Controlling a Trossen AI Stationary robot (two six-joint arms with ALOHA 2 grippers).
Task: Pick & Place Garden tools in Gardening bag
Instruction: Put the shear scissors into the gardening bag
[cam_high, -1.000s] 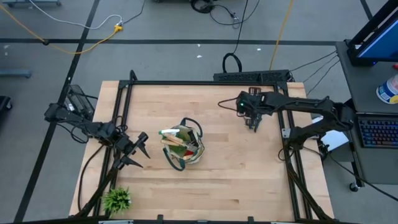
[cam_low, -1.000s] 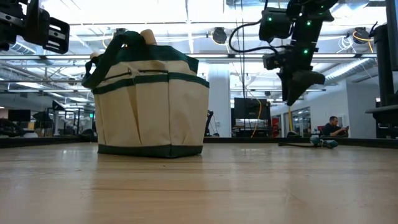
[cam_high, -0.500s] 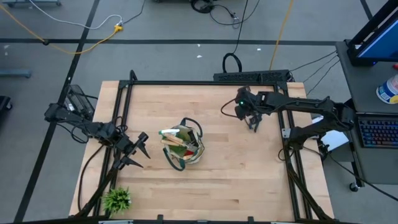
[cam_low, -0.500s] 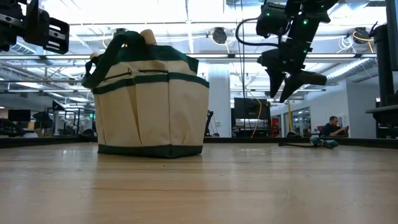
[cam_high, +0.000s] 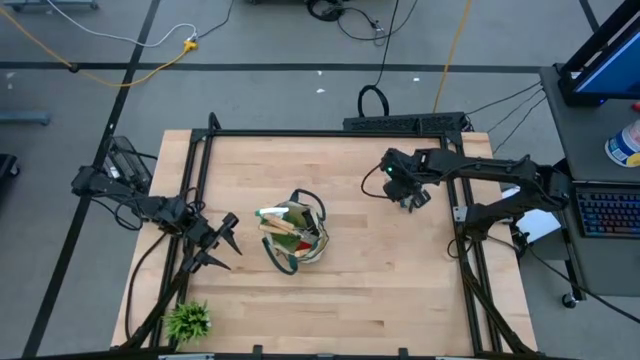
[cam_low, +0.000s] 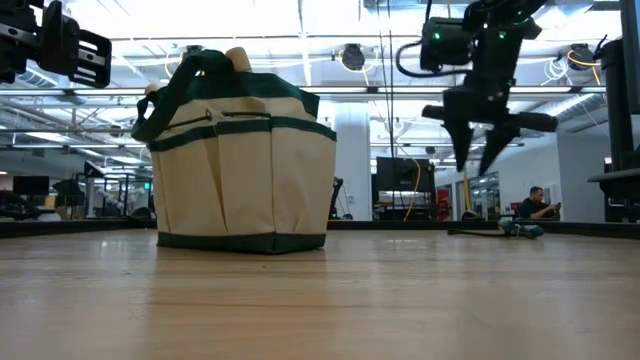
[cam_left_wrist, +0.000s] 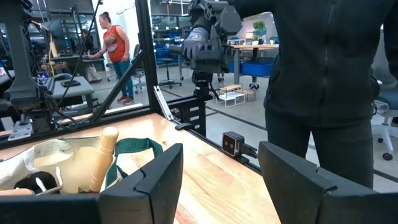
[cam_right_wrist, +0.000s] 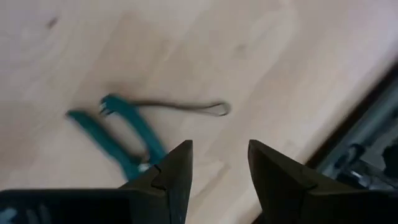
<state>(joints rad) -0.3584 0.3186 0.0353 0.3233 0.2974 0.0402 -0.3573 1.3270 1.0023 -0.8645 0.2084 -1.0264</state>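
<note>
Beige gardening bag (cam_low: 245, 170) with dark green trim; teal-handled shears (cam_right_wrist: 121, 134) (blurred) on pale wood table (cam_high: 380, 280).

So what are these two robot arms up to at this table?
They are packing garden tools into the gardening bag, where wooden handles already stick out. The right end effector hangs open above a green-handled tool lying on the table, nothing gripped. The left end effector waits open beside the bag.
</note>
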